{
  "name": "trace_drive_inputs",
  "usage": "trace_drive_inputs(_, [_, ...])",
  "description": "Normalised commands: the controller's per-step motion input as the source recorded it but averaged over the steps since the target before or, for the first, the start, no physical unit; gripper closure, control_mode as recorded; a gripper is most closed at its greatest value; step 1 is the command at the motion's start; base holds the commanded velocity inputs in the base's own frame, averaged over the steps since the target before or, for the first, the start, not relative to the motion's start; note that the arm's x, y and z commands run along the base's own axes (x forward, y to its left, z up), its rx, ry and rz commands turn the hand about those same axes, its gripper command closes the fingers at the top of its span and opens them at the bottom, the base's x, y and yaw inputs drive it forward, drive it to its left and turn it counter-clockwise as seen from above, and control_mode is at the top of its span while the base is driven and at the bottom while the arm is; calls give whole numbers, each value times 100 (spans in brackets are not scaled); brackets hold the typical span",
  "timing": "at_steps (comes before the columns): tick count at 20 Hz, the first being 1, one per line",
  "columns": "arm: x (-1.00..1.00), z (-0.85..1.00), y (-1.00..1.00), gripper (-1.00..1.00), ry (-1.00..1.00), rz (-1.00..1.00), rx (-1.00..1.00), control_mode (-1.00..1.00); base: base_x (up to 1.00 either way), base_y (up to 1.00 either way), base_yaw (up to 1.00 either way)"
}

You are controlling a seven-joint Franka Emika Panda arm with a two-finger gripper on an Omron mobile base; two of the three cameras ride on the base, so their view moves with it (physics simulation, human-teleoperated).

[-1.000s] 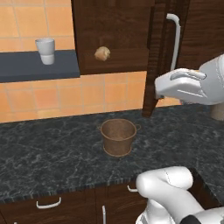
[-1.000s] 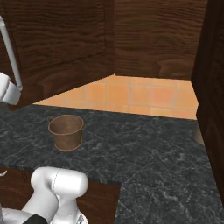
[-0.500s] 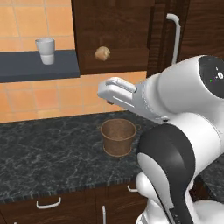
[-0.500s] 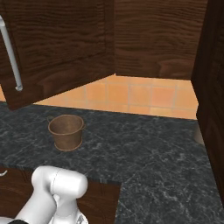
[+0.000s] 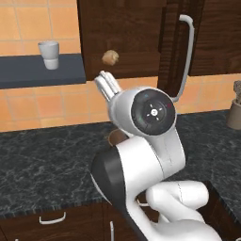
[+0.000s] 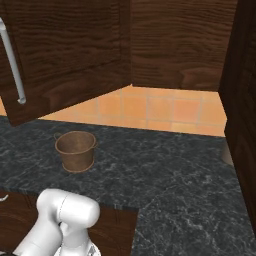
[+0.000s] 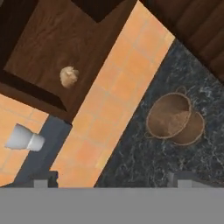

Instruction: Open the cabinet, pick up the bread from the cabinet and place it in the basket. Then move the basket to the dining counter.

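A simulated kitchen was shown from three cameras. In the left base view, the white arm (image 5: 150, 155) filled the middle of the picture, its round dark joint facing the camera. Its hand (image 5: 106, 84) reached up toward 11 o'clock from that joint, pale fingers pointing at the open cabinet (image 5: 122, 33). Whether the hand was released or clenched could not be told; nothing was seen in it.

The bread (image 5: 110, 57), a small lumpy tan roll, sat inside the dark wood cabinet, just above the hand at 12 o'clock and apart from it. The cabinet door (image 5: 176, 42) stood swung open at 1 o'clock, its long curved silver handle (image 5: 186, 52) running down its edge. A white cup (image 5: 48, 54) stood on a dark shelf (image 5: 40, 70) at 10 o'clock.

The basket (image 5: 117, 137) was mostly hidden behind the arm in that view; only a sliver of its rim peeked out at the arm's left side. In the right base view the basket (image 6: 75, 150) stood upright on the black marbled table (image 6: 165, 170) at 9 o'clock, round and smooth-sided, a small loop at its rim. The open door (image 6: 65, 55) hung above it at 11 o'clock.

The hand view was rolled. There the bread (image 7: 68, 76) lay on the cabinet floor at 10 o'clock, the basket (image 7: 174, 119) stood on the table at 3 o'clock, and the cup (image 7: 24, 138) appeared at 8 o'clock. Orange wall tiles (image 7: 118, 100) ran between bread and basket.
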Motion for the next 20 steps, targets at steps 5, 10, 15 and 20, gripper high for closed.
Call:
trace_drive_inputs(5, [20,0,5,-100,-3,-55,58,-100,0,0,0])
trace_drive_inputs(10, [56,0,-2,-100,-20,-55,48,-100,0,0,0])
trace_drive_inputs(15, [74,-5,-1,-100,-19,-55,26,-100,0,0,0])
trace_drive_inputs(20, [34,-7,-9,-100,-6,-55,14,-100,0,0,0])
